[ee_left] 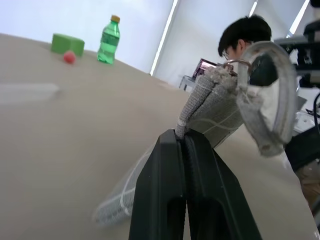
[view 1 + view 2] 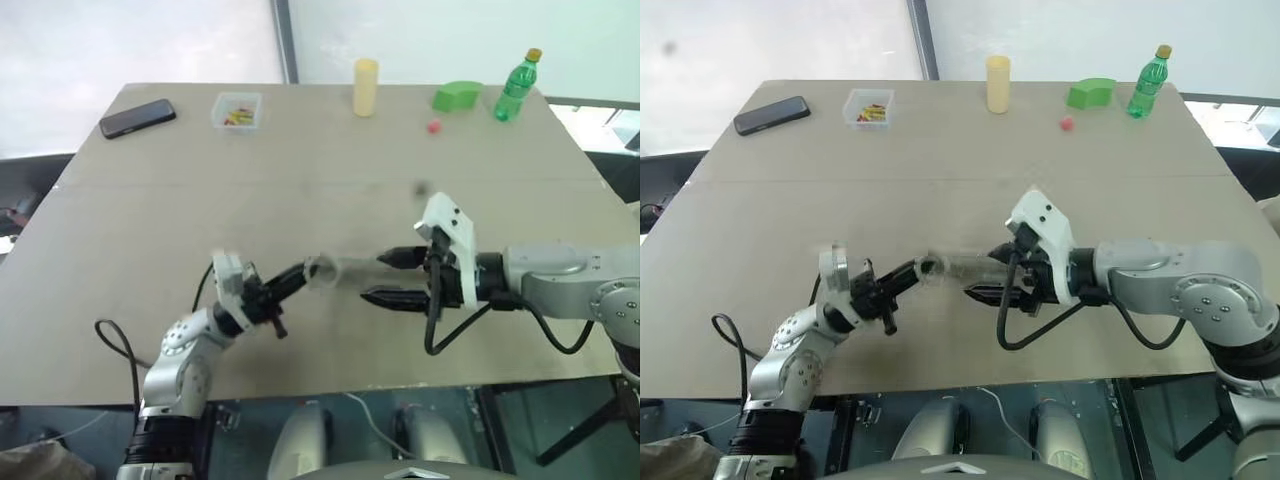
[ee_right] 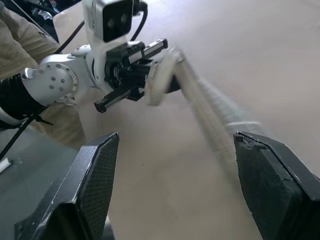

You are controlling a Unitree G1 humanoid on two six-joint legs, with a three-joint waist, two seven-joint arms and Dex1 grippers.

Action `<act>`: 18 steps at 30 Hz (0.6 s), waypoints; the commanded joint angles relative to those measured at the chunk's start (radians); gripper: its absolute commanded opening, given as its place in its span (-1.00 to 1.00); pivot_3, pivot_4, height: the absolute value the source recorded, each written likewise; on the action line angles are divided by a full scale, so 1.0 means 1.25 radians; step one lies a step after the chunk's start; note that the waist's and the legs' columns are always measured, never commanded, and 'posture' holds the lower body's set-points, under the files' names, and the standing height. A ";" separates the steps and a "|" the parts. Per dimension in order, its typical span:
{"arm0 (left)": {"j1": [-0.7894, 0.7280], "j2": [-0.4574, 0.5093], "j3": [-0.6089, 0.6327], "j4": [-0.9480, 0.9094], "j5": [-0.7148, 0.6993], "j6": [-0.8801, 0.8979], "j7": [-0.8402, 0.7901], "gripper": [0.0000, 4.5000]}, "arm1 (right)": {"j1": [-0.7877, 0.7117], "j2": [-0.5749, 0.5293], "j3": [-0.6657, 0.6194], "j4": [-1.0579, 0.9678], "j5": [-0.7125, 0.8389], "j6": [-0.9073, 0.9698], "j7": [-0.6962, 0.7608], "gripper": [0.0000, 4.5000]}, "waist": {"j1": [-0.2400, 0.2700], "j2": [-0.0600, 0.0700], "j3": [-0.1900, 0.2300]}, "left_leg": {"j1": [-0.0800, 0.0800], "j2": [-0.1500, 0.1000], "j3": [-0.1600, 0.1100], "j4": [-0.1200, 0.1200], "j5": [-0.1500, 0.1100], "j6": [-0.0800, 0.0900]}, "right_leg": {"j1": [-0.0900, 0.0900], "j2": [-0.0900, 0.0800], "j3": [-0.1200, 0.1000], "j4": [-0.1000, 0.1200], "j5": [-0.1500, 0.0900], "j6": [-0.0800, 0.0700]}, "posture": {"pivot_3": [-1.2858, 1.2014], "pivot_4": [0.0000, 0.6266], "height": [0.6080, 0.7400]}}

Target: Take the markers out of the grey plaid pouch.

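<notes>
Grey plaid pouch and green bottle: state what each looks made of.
The grey plaid pouch looks like soft woven fabric, matte: a visible weave, pale grid lines, and it folds where the left end effector pinches it. The green bottle looks like clear tinted plastic, glossy, with a yellow cap.

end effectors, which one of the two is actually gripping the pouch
The left end effector: its fingers are shut on one end of the grey plaid pouch, lifting it off the table. The right end effector is open beside it, holding nothing.

Bright window light from behind — grey plaid pouch [image 2: 345,268] motion-blurred.
</notes>
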 commanded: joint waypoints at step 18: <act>-0.045 0.010 -0.036 -0.222 -0.017 0.150 0.170 -1.00 | -0.128 0.148 -0.040 0.144 -0.101 0.029 -0.005 0.31 | -0.001 0.000 0.000 | -0.002 0.000 0.001 -0.001 0.001 -0.001 | -0.002 0.000 0.000 -0.001 0.000 0.000 | 0.03 -0.52 1.00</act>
